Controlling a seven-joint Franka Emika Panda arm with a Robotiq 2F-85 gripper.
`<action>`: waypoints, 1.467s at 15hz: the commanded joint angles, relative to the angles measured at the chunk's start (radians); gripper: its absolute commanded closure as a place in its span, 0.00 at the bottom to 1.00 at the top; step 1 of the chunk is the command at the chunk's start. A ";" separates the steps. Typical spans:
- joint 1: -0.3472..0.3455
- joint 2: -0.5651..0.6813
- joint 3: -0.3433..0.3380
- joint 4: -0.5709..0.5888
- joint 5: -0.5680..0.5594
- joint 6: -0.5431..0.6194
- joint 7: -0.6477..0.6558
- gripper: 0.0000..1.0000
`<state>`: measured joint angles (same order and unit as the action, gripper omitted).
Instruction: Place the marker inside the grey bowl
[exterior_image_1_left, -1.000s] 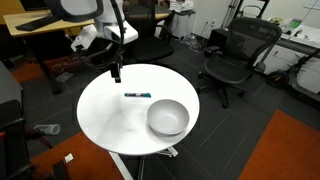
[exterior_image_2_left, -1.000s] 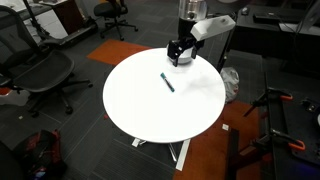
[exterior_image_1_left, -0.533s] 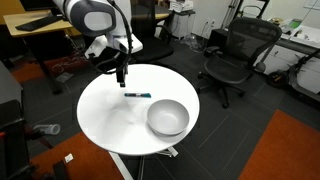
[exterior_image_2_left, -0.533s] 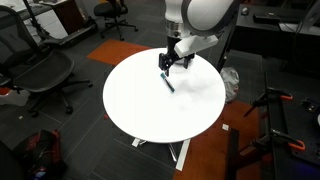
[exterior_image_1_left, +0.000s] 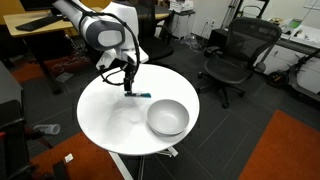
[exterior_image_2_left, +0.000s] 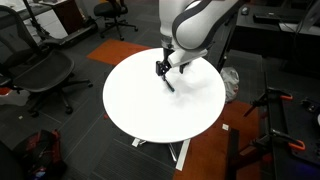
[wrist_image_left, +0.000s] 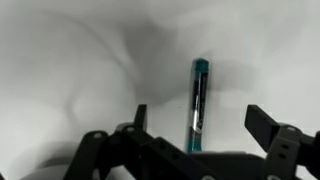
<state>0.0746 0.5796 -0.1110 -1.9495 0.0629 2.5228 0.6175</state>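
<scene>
The marker (wrist_image_left: 198, 102) is a thin dark pen with teal ends, lying flat on the white table. In the wrist view it lies lengthwise between my two open fingers. My gripper (wrist_image_left: 200, 122) is open and low over it. In both exterior views my gripper (exterior_image_1_left: 128, 88) (exterior_image_2_left: 161, 70) hangs just above the marker (exterior_image_1_left: 143, 96) (exterior_image_2_left: 168, 84). The grey bowl (exterior_image_1_left: 167, 117) stands empty on the table, toward the near right of the marker in an exterior view. The bowl is partly in sight at the bottom left of the wrist view.
The round white table (exterior_image_1_left: 105, 115) (exterior_image_2_left: 150, 115) stands on a central foot. Black office chairs (exterior_image_1_left: 235, 55) (exterior_image_2_left: 35, 70) stand around it. A desk (exterior_image_1_left: 40, 35) is behind the arm. Orange carpet (exterior_image_1_left: 285, 150) lies at the near right.
My gripper has moved from the table's far edge inward and down, and now hangs over the marker. The marker and bowl have not moved.
</scene>
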 joint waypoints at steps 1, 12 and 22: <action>0.012 0.064 -0.022 0.056 0.002 0.020 0.009 0.00; 0.013 0.156 -0.041 0.131 0.005 0.040 0.002 0.27; 0.004 0.186 -0.042 0.170 0.012 0.029 -0.010 0.99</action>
<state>0.0744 0.7519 -0.1456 -1.8007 0.0639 2.5476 0.6168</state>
